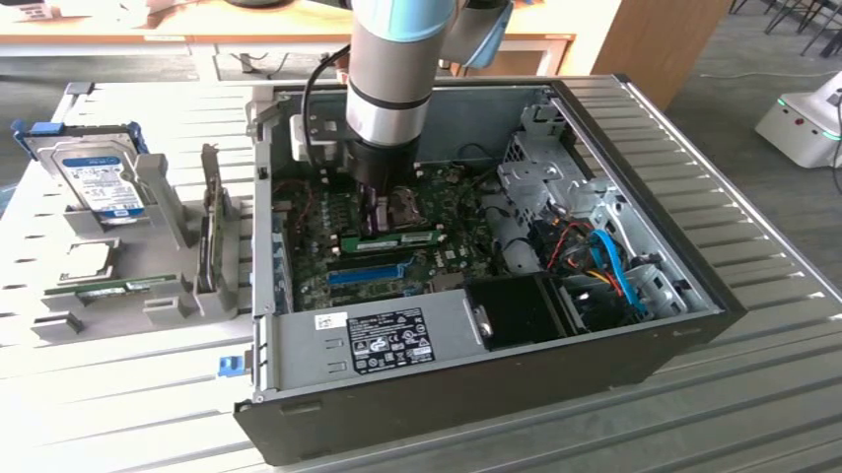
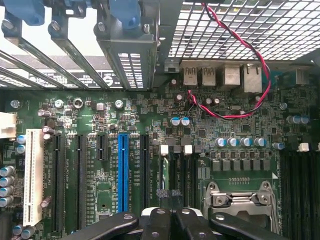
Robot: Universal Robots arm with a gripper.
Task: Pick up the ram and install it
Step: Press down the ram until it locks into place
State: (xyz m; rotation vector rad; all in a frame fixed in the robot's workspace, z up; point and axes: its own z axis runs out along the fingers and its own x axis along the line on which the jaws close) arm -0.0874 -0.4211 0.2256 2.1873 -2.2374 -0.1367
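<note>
there, two ram (image 1: pixel 396 241) sticks, one claw (image 2: pixel 171 220)

We see the computer case (image 1: pixel 435 345) as matt dark sheet metal, resting on a table (image 1: pixel 118 394) of pale ribbed metal. Inside the case, the green motherboard (image 2: pixel 150 125) looks glossy, with a smooth blue plastic slot (image 2: pixel 123 170) and a bright metal socket frame (image 2: pixel 240 197).

Even daylight, soft shadows, both views sharp.

Open PC case (image 1: pixel 553 325) on slatted counter (image 1: pixel 118 394); hard drive (image 1: pixel 103 182) upright in grey rack (image 1: pixel 158 236), blue slot (image 2: pixel 123 172) on mobo.
</note>
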